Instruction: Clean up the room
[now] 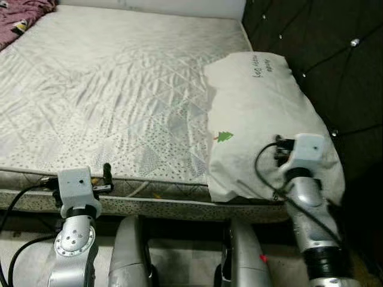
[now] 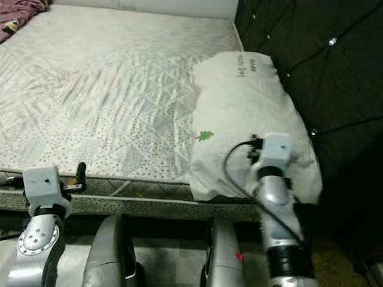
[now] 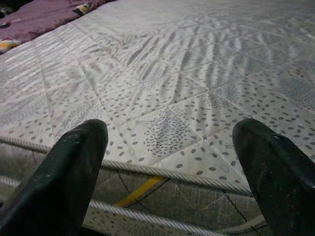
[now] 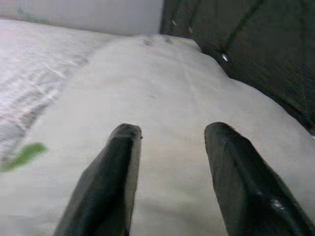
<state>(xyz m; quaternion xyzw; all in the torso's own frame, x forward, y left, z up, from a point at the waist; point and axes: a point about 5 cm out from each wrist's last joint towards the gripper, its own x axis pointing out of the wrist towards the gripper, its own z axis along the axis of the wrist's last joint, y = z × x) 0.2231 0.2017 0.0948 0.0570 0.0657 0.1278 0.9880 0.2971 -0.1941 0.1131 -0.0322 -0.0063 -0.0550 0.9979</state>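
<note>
Nearest the camera, the left gripper (image 3: 170,167) hangs at the near edge of the mattress (image 1: 114,101), its two black fingers (image 3: 69,177) spread wide apart with nothing between them, pointing across the quilted, dotted cover above the corded seam and a bit of yellow strap (image 3: 138,191). To the right, the right gripper (image 4: 170,162) sits over the near end of the white pillow (image 1: 257,113); its fingers (image 4: 110,177) are parted with only pillow cloth visible in the gap, and whether they touch the cloth cannot be told. The pillow lies lengthwise along the mattress's right side against the dark tufted headboard (image 1: 335,66), its near corner hanging past the bed edge, with a small green tree print (image 1: 224,137) on its side and dark lettering (image 1: 263,64) at its far end. At the far left corner lies a purple blanket (image 1: 21,18).
</note>
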